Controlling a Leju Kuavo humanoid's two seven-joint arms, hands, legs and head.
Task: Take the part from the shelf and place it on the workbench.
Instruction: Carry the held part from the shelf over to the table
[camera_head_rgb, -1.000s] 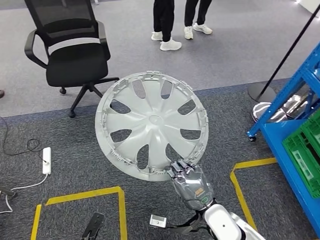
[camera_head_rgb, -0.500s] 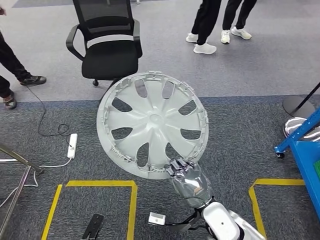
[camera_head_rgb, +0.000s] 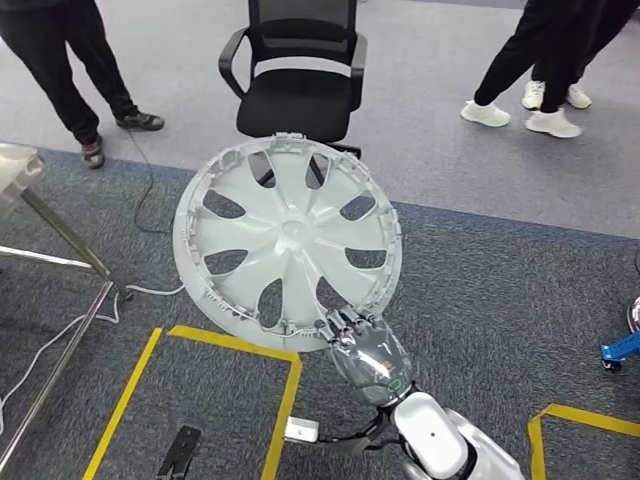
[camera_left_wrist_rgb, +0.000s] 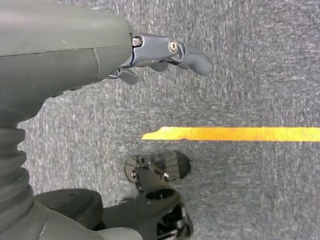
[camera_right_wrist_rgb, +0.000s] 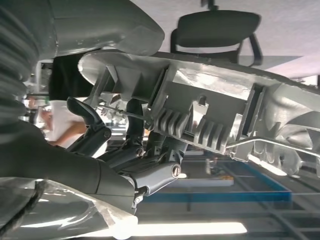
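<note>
The right hand grips the near rim of the part, a large silver wheel cover, and holds it out in the air, roughly flat, above the grey carpet. In the right wrist view the dark fingers curl under the cover's ribbed edge. The left hand hangs over the carpet, fingers loosely apart, holding nothing. Yellow floor tape runs under the part. Beyond it stands a black office chair, with people's legs further off.
</note>
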